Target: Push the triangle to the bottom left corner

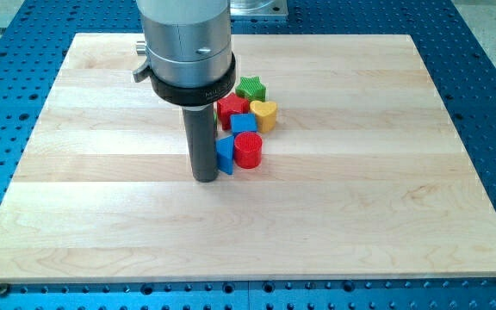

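My tip [205,177] rests on the wooden board [102,215] near its middle. It touches the left side of the blue triangle [224,155]. A red cylinder [248,150] stands against the triangle's right side. Above them sit a blue cube [243,123], a red block of unclear shape [232,106], a yellow heart [264,114] and a green star [251,87], all packed in one cluster to the right of the rod. The rod hides part of the triangle's left edge.
The arm's grey housing [186,43] hangs over the board's top middle and hides what lies behind it. The board sits on a blue perforated table [489,103].
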